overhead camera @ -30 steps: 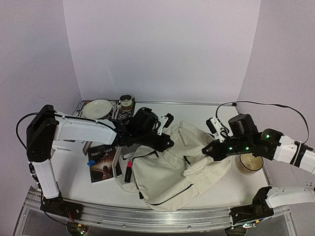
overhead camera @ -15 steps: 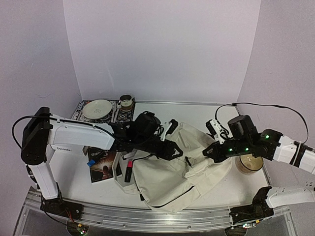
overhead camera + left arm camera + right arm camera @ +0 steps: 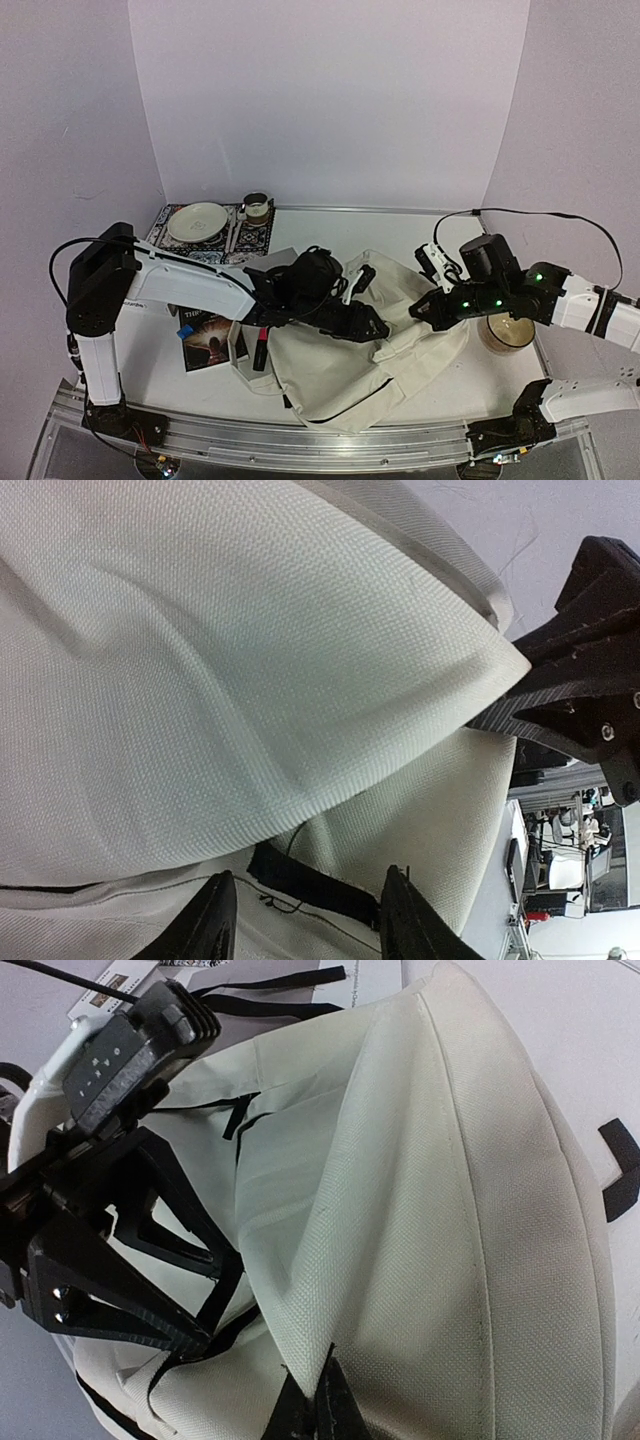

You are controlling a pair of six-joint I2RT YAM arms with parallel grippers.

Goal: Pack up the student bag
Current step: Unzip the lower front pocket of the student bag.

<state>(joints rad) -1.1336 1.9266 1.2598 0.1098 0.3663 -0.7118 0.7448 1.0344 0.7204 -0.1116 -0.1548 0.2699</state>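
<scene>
Two changes vs one second ago, both on the left arm.
1) The left gripper (image 3: pixel 305 925) has moved from the back-left edge of the student bag (image 3: pixel 340 370) to above its middle, reaching further toward the right arm.
2) Its jaws were pressed together then. Now the fingers (image 3: pixel 212 925) stand apart with nothing between them; cream fabric and a black strap (image 3: pixel 310 880) lie just beyond the tips.

Right gripper (image 3: pixel 314 1412): no real shift in place. Jaws closed, pinching a fold of the bag's cloth at its right side and holding that edge raised off the rest of the bag. The left wrist view shows the same pinch from the other side, with the fabric corner ending at the right gripper's tips.

Bag: lies crumpled in the middle of the table (image 3: pixel 440 235), between the two arms, same spot as before.

Around it, unchanged:
- book (image 3: pixel 207 342) and red stick (image 3: pixel 260 350) just left of the bag, partly under the left arm
- plate (image 3: pixel 197 220) and cup (image 3: pixel 256 207) on the patterned mat (image 3: pixel 262 232) at the back left
- amber glass jar (image 3: pixel 506 333) near the right arm, right of the bag
</scene>
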